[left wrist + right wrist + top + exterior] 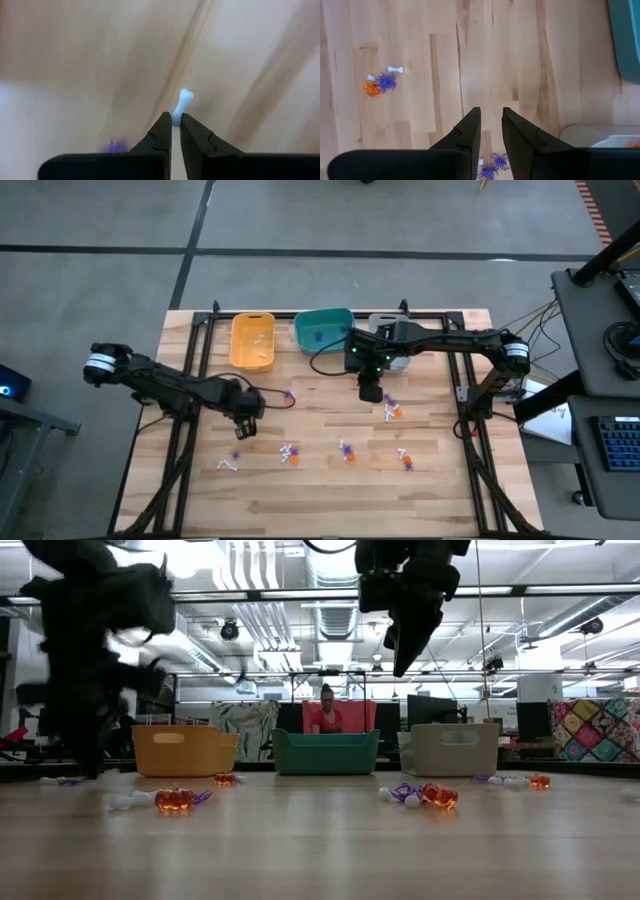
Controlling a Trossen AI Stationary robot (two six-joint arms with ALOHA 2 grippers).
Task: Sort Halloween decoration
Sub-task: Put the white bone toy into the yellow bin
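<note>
Dark arms reach in over the wooden surface (330, 490) in the high view: the left gripper (243, 426) hangs above the left half, the right gripper (371, 391) sits just in front of the bins. Yellow bin (252, 340), teal bin (322, 328) and grey bin (383, 330) line the far edge, presumably one per colour, while the Halloween decoration (345, 450) lies scattered across the middle and right in small clumps, well short of sorted. Down to the low view, and orange pumpkin-like bits, purple spiders and white pieces dot the planks in front of the three bins, with a person seated far behind the teal one. Left wrist view now: the jaws are clenched on a tiny white bone (182, 106), gripped by one end with the knobbed tip poking out, lifted clear, so I judge it is bound for a bin. Right wrist view: the jaws stand slightly apart and empty, looking down on a purple spider pair right below them and, farther off, an orange, purple and white cluster, likely lining up a next pick.
</note>
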